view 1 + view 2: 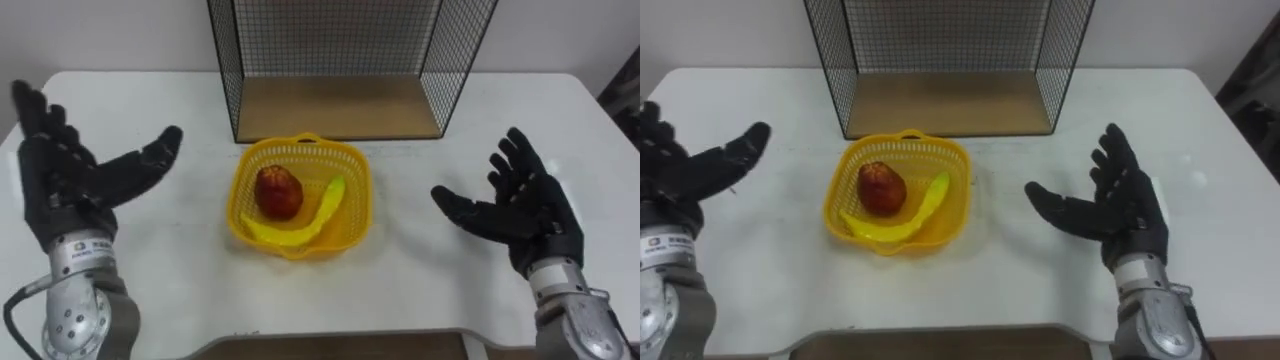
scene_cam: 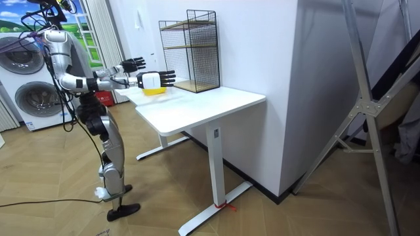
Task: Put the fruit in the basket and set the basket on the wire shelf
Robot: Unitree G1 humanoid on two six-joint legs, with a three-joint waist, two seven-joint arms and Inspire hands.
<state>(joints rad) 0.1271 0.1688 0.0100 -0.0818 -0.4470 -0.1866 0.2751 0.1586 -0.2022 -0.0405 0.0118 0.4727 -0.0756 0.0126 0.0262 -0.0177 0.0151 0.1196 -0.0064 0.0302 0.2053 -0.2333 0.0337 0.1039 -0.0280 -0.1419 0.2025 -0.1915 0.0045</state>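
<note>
A yellow plastic basket [image 1: 352,186] [image 1: 953,183] stands on the white table [image 1: 480,120] in front of the wire shelf [image 1: 340,60] [image 2: 193,49]. Inside it lie a red apple [image 1: 279,190] [image 1: 880,186] and a yellow banana [image 1: 310,220] [image 1: 908,215]. My left hand [image 1: 70,175] [image 1: 675,170] is held open to the basket's left, palm facing it, a hand's width away. To the basket's right my right hand [image 1: 520,210] [image 1: 1110,210] is open too, palm toward the basket and apart from it. Neither hand touches anything.
The wire shelf has a wooden bottom board [image 1: 340,108] right behind the basket and an upper board [image 2: 184,25]. I stand at the table's long side. Washing machines [image 2: 26,78] are behind me, and a metal frame [image 2: 374,111] stands at the room view's right.
</note>
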